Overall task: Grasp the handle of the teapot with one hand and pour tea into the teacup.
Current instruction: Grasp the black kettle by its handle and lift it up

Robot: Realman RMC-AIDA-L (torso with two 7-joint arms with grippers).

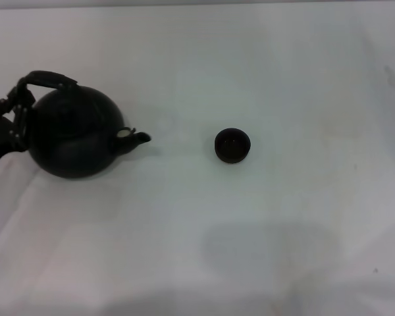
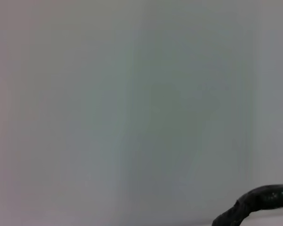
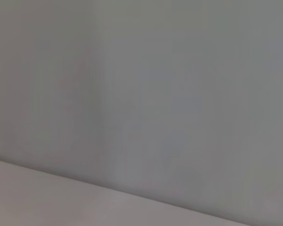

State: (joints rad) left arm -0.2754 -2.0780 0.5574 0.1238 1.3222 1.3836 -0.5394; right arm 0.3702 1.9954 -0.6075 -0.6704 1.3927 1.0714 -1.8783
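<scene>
White table (image 1: 283, 66): the teapot (image 1: 72, 135) sits near its left edge, the cup (image 1: 232, 145) mid-table. Left gripper (image 1: 10, 118) meets the handle (image 1: 49, 80); its closure I cannot tell. The pot looks heavy and rigid; grip the handle's top.

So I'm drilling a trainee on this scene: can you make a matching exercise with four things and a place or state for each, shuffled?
Things:
1. teapot
2. teacup
3. handle
4. left gripper

Places or states:
A. small and dark, standing alone near the middle of the table
B. at the left edge of the head view, by the pot's handle
C. arched over the pot's top
D. upright, spout aimed toward the cup

Pairs: 1-D, 2-A, 3-C, 4-B
</scene>
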